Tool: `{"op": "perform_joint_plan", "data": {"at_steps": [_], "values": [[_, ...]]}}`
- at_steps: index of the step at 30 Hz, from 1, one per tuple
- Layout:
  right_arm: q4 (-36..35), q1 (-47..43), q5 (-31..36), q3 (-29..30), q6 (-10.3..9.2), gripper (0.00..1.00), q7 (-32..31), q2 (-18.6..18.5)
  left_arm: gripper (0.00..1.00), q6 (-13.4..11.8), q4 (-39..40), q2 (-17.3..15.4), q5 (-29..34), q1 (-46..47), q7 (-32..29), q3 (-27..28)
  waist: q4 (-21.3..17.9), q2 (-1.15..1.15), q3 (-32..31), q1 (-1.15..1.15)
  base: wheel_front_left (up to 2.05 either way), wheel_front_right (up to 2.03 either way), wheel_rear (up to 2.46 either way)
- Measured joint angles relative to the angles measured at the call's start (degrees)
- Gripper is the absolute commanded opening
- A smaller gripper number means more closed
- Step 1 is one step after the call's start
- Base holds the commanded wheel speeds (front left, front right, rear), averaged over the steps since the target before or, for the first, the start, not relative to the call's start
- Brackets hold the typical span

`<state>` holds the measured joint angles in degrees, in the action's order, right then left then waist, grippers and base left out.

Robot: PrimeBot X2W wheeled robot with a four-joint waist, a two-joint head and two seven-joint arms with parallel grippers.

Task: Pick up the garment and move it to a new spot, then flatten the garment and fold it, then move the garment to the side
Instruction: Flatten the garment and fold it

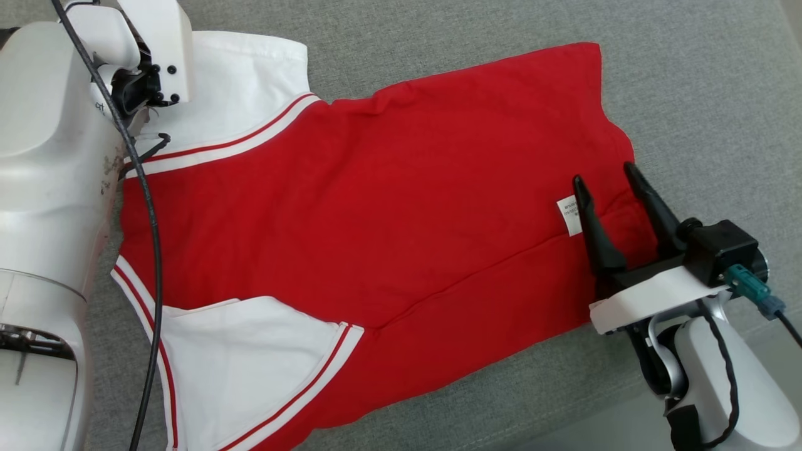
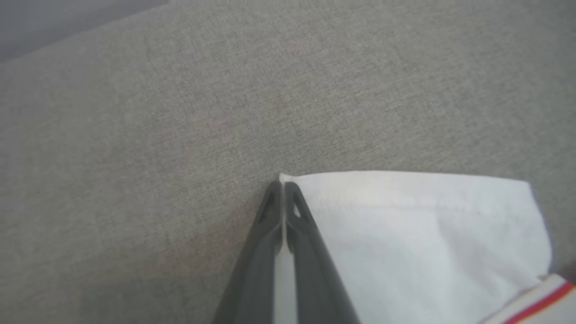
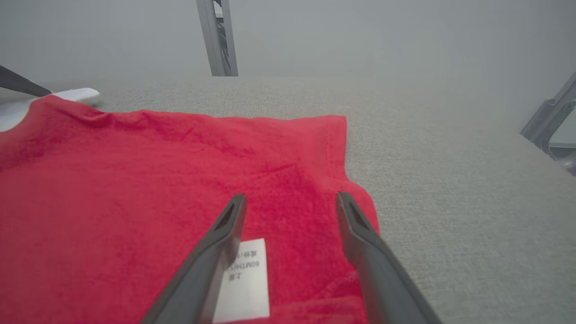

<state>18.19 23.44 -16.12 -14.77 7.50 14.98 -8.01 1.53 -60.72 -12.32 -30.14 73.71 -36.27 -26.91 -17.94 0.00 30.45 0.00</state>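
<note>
A red garment with white, red-striped sleeves lies spread on the grey fabric surface, a white care label near its right hem. My left gripper is shut on the corner of the far white sleeve; in the head view its fingers are hidden behind the left wrist. My right gripper stands open just over the garment's right hem, its fingers either side of red cloth beside the care label. The red garment spreads ahead of the right gripper.
The grey fabric surface stretches around the garment, with bare room to the right and far side. A metal frame post rises beyond the far edge, and another frame piece sits at the right. A black cable hangs along my left arm.
</note>
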Motion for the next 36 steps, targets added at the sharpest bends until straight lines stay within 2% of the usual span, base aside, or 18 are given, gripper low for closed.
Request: {"op": "perform_joint_plan", "data": {"at_steps": [5, 9, 12, 17, 21, 24, 28, 36], "values": [[0.4, 1.3, -0.3, 1.9, 0.0, 1.0, 0.0, -0.1, 0.0, 1.4, 0.0, 0.4, 0.0, 0.2, 3.0, -0.4, 1.1, 0.0, -0.4, 0.0, 0.0, 0.0, 0.0], [7.1, 4.8, -5.1, 1.5, -0.01, 1.0, -0.1, -0.3, 0.0, 2.4, 0.2, 0.9, -0.2, 0.4, 5.1, -0.6, 2.0, 0.0, -1.2, 0.0, 0.0, 0.0, 0.0], [12.3, 10.7, -10.0, -1.4, -0.01, 1.0, -5.7, -1.7, 0.0, 3.0, 0.2, 1.1, -0.6, 0.4, 5.6, -0.8, 2.7, 0.0, -1.9, 0.0, 0.0, 0.0, 0.0], [17.3, 21.6, -15.7, -5.5, -0.01, 1.0, -18.9, -6.4, 0.0, 3.6, 0.4, 2.0, -0.9, 0.4, 6.1, -1.5, 4.0, 0.0, -2.3, 0.0, 0.0, 0.0, 0.0], [20.2, 28.4, -17.6, -8.4, -0.01, 1.0, -28.1, -9.3, 0.0, 4.2, 0.7, 2.4, -1.2, 0.4, 6.3, -1.9, 5.0, 0.0, -2.4, 0.0, 0.0, 0.0, 0.0], [22.3, 31.8, -19.0, -10.8, -0.01, 1.0, -33.6, -10.1, 0.0, 4.5, 0.8, 2.6, -1.2, 0.4, 6.3, -2.5, 5.5, 0.0, -2.4, 0.0, 0.0, 0.0, 0.0], [26.2, 35.2, -20.0, -13.1, -0.01, 1.0, -38.6, -11.3, 0.0, 4.7, 1.1, 3.0, -1.2, 0.4, 6.0, -3.3, 6.2, 0.0, -2.2, 0.0, 0.0, 0.0, 0.0], [33.0, 40.1, -23.8, -15.3, -0.01, 1.0, -43.6, -12.3, 0.0, 5.3, 2.2, 4.2, -1.6, 0.7, 5.7, -4.8, 8.0, 0.0, -1.7, 0.0, 0.0, 0.0, 0.0]]}}
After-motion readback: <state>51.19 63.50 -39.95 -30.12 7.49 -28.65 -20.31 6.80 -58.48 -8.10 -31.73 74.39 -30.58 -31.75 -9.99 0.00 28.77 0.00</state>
